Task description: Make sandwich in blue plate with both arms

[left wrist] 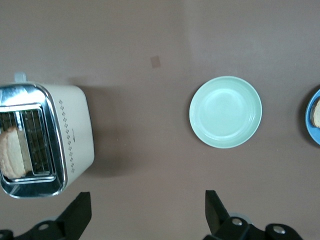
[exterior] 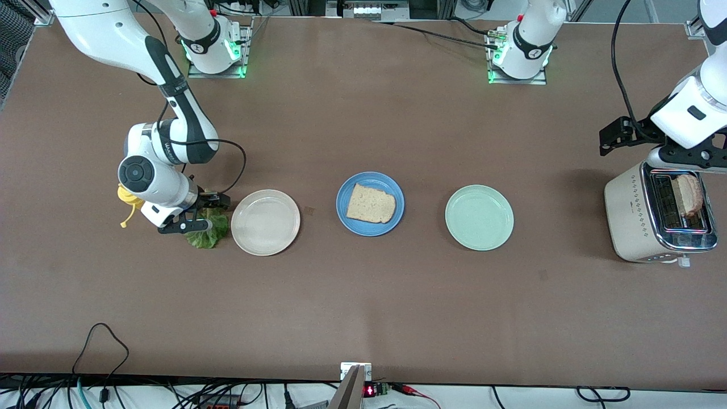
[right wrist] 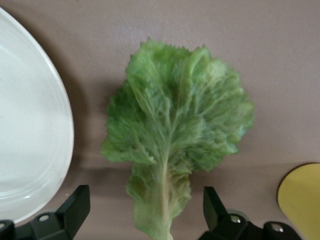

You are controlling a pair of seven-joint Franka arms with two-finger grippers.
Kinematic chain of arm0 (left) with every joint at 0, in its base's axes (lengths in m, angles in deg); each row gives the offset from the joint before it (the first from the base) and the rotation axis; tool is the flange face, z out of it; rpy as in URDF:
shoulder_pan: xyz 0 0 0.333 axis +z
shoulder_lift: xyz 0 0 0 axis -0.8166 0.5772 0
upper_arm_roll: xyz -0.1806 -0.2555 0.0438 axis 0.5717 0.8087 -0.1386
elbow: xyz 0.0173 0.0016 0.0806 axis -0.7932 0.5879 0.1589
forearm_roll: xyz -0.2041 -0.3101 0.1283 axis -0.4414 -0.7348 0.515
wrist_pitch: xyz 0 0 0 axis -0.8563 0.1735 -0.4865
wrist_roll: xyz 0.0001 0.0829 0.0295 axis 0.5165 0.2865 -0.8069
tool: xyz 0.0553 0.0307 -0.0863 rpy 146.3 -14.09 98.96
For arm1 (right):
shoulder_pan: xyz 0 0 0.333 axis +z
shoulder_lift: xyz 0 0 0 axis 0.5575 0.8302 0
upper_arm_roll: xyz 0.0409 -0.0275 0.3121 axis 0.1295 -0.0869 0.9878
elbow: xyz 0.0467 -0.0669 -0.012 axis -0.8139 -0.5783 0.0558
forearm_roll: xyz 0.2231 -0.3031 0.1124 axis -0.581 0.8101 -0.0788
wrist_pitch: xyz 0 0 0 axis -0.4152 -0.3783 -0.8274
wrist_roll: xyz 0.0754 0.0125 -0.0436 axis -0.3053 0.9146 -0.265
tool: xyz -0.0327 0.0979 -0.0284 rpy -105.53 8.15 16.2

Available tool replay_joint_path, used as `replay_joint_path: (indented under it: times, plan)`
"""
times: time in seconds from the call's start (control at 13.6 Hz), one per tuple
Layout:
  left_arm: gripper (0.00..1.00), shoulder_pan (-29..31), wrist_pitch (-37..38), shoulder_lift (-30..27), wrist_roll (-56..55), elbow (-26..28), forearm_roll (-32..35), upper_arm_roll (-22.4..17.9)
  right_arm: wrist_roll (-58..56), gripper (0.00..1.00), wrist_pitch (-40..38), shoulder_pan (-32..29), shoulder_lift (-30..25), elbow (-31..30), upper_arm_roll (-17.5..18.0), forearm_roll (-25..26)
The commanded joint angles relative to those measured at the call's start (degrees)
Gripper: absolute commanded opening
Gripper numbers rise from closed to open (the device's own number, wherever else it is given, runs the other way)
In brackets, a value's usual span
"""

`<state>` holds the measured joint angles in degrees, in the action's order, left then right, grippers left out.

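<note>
A brown table fills the front view. Near the middle of that view sits the blue plate. One slice of bread lies flat on it, and nothing is on top of the bread.

The cream plate sits beside the blue plate, toward the right arm's end of the table. The pale green plate sits beside the blue plate too, toward the left arm's end. The three plates make a row across the middle of the front view.

The right gripper is at the middle left of the front view, low over the lettuce leaf. Its fingers are spread wide, one on each side of the leaf's stem end, and they are not pinching it. In the right wrist view the lettuce leaf lies flat on the table, just beside the rim of the cream plate. A yellow thing lies on the table next to the leaf, partly hidden by the arm.

The left gripper is up at the right edge of the front view, over the toaster. Its fingers are spread wide and hold nothing. A second slice of bread stands in a slot of the toaster.
</note>
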<state>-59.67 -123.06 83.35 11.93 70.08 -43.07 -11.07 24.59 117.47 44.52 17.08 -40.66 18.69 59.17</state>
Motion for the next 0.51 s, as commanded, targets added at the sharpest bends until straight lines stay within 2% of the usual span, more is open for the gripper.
replay_joint_path:
  times: [0.0,0.44]
  plan:
    - [1.00,-0.6,1.6,-0.5,-0.5,-0.4,-0.4,-0.7,-0.7,1.00,0.9,-0.4,-0.2,-0.9,-0.1,-0.4]
    - [1.00,-0.6,1.4,-0.4,-0.5,-0.6,-0.4,-0.6,-0.7,0.98,2.8,-0.6,2.9,0.9,-0.4,-0.3]
